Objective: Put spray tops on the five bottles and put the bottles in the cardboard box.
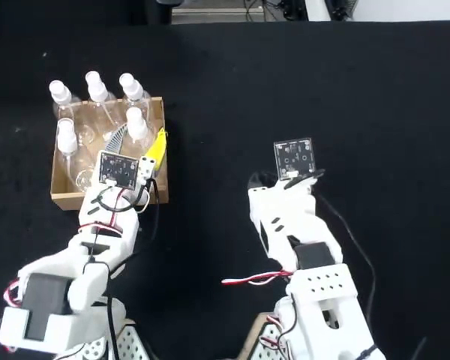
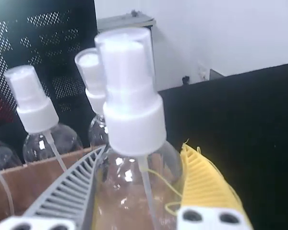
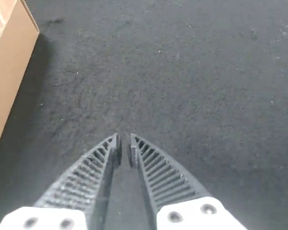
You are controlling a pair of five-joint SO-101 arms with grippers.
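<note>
Five clear bottles with white spray tops stand in the cardboard box (image 1: 66, 196) at the left. Three line the far side, among them one bottle (image 1: 96, 87); another (image 1: 66, 138) stands nearer. My left gripper (image 1: 141, 133) reaches over the box's right part, shut on the fifth bottle (image 1: 137, 124). In the left wrist view this bottle (image 2: 132, 120) stands upright between the grey finger (image 2: 72, 182) and the yellow finger (image 2: 204, 182). My right gripper (image 3: 124, 140) is shut and holds nothing, low over the black cloth right of the box (image 3: 5, 62).
Black cloth covers the table, with wide free room to the right and beyond the box. The right arm (image 1: 285, 217) rests at the middle front. Cables trail by both arm bases. The black mesh panel (image 2: 43, 43) and a white wall lie behind the table.
</note>
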